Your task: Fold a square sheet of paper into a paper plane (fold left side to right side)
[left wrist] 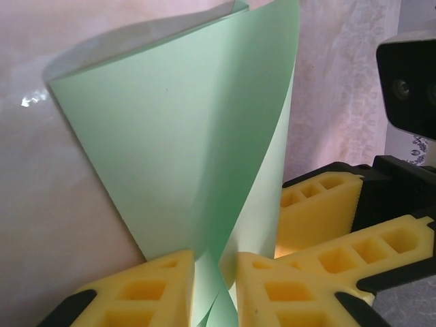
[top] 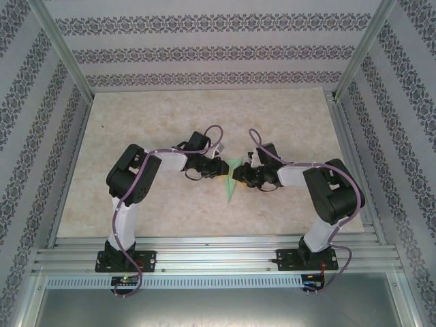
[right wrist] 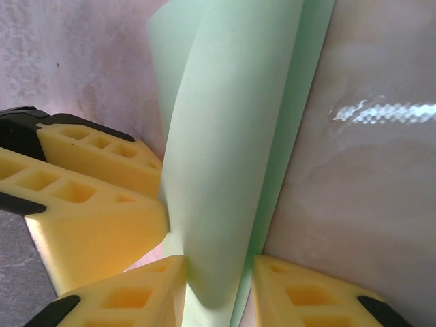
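Observation:
The square sheet of paper is pale mint green and folded into a slim pointed paper plane (top: 231, 188). It lies mid-table with its tip toward the near edge. My left gripper (top: 223, 169) and right gripper (top: 239, 174) meet over its far end from either side. In the left wrist view the paper plane (left wrist: 184, 150) rises in a curl, and the left gripper (left wrist: 211, 289) has its yellow jaws pressed on the layers. In the right wrist view the paper plane (right wrist: 225, 150) bulges upward, with the right gripper (right wrist: 218, 293) partly open around the curled fold. Each wrist view also shows the other gripper's fingers (left wrist: 327, 204) (right wrist: 88, 184) close by.
The pale marbled tabletop (top: 136, 116) lies inside an aluminium frame with patterned walls on three sides. A metal rail (top: 218, 255) runs along the near edge, where both arm bases are bolted.

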